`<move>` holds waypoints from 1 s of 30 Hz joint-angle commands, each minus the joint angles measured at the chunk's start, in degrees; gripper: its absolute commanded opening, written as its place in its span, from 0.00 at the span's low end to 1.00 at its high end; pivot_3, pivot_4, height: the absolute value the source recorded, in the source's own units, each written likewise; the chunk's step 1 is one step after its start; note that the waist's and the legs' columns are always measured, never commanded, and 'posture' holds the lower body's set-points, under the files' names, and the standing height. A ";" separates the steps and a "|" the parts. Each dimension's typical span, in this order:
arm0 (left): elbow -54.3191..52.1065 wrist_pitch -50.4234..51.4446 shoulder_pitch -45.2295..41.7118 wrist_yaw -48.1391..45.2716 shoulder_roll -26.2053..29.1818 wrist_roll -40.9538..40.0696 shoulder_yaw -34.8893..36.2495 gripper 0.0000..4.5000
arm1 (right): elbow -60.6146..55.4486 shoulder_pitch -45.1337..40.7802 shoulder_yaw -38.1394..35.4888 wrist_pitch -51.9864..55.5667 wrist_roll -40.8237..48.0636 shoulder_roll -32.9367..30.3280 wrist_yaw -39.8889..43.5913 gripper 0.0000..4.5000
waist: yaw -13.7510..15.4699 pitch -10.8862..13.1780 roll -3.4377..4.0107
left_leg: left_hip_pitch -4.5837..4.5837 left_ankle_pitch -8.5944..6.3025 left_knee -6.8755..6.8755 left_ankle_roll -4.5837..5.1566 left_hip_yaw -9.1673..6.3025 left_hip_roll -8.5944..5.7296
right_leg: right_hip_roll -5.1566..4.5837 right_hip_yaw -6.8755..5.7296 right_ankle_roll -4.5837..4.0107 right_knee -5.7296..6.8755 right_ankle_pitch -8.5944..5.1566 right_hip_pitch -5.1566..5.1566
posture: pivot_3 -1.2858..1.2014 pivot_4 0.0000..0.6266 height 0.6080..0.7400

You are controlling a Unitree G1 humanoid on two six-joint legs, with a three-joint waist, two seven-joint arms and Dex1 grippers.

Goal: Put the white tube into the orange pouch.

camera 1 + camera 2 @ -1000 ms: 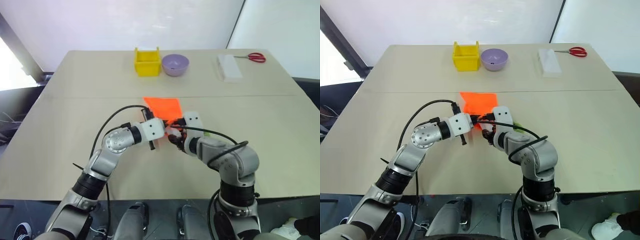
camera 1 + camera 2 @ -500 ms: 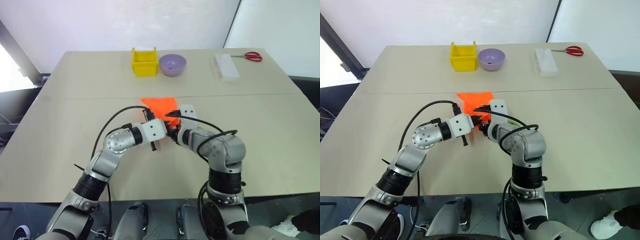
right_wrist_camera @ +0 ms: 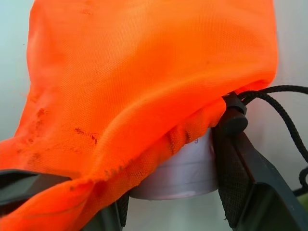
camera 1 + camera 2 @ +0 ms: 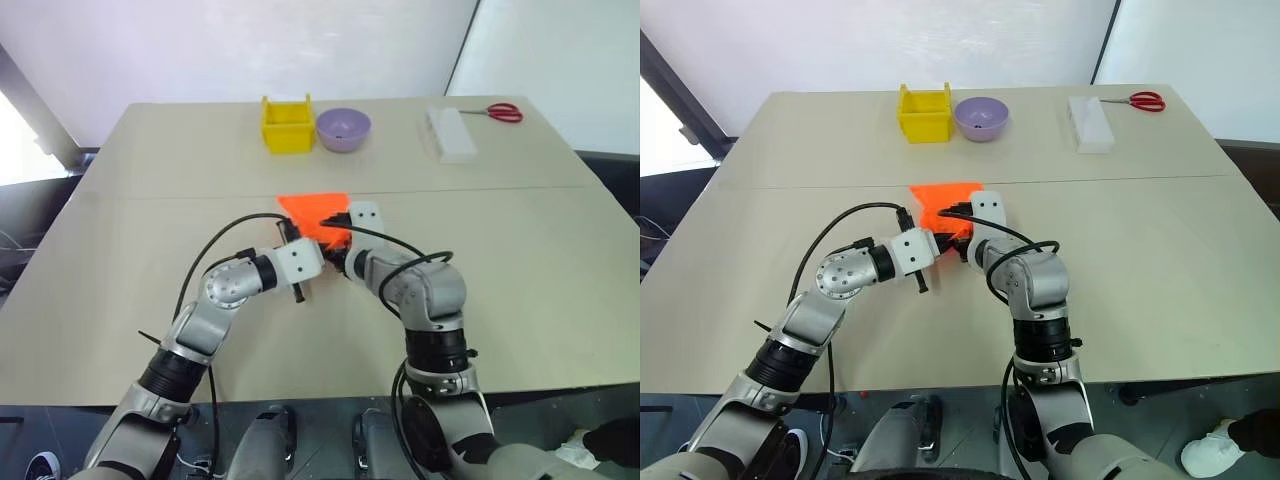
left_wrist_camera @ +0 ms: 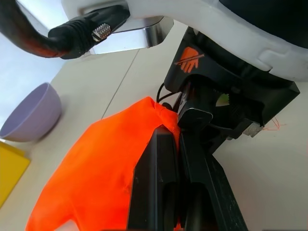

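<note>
a beige table (image 4: 120,220) carries one orange pouch (image 4: 318,212), one yellow bin (image 4: 286,124), one purple bowl (image 4: 343,128), one white box (image 4: 448,135) and one pair of scissors (image 4: 497,112). since a second ago the right gripper (image 4: 338,262) has pushed in toward the pouch. its half-spread fingers (image 3: 238,159) flank the white tube (image 3: 180,173), which sits partway in the pouch mouth. the left gripper (image 5: 175,144) is pinched tight on the pouch edge.

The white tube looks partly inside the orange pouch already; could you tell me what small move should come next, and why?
Probably the right pincer should push a little further forward. The white tube, held between its fingers, has only its front part under the rim of the orange pouch, and its rear end is uncovered. The left pincer, shut on the pouch's edge, holds the mouth in place.
</note>
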 commanded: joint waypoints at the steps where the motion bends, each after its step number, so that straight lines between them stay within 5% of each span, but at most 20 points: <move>1: -3.83 -2.93 -0.41 -1.67 -0.98 -2.07 -1.78 0.00 | 1.75 -2.72 0.63 -3.14 -0.05 2.26 -0.51 0.40 | 0.06 0.00 0.00 | 0.00 0.00 0.00 0.00 0.00 0.00 | 0.00 0.00 0.00 0.00 0.00 0.00 | 0.52 0.24 1.00; 10: -3.66 -2.98 -0.52 -0.87 -1.40 -1.80 -1.29 0.00 | 2.17 -1.54 1.87 -5.78 1.10 0.92 2.43 0.40 | 0.10 0.00 0.00 | 0.00 0.00 -0.01 0.00 0.00 -0.01 | 0.00 0.02 0.00 0.00 0.00 -0.01 | 0.52 0.24 1.00; 15: -3.49 -3.17 -0.29 -0.79 -1.48 -1.67 -1.20 0.00 | 0.44 -0.57 1.53 -4.90 1.42 0.87 3.41 0.95 | 0.21 0.00 0.00 | 0.01 0.00 0.00 -0.01 0.00 0.00 | -0.02 0.03 0.00 0.00 0.00 0.02 | 0.52 0.24 1.00; 16: -3.53 -3.25 -0.25 -0.82 -1.54 -1.60 -1.15 0.00 | -0.04 -0.79 1.37 -5.06 1.18 0.98 3.12 0.99 | 0.22 0.00 0.00 | 0.05 0.00 0.00 -0.01 0.00 0.00 | -0.03 0.03 0.00 0.00 0.00 0.07 | 0.52 0.24 1.00; 23: -3.71 -3.15 -0.09 -0.85 -1.68 -1.27 -0.68 0.00 | -5.96 -0.86 -0.69 0.48 4.58 1.07 5.57 0.99 | 0.19 0.00 0.01 | 0.08 0.00 -0.06 -0.01 0.00 0.00 | -0.05 0.03 -0.05 -0.01 0.02 0.03 | 0.52 0.24 1.00; 30: -3.75 -3.29 0.58 -0.96 -1.04 -1.58 -0.87 0.00 | -17.81 2.17 3.74 11.44 9.41 -6.10 13.07 0.99 | 0.18 0.01 0.01 | -0.01 0.00 -0.13 -0.01 0.00 -0.02 | -0.10 0.04 -0.06 -0.14 0.02 -0.01 | 0.52 0.24 1.00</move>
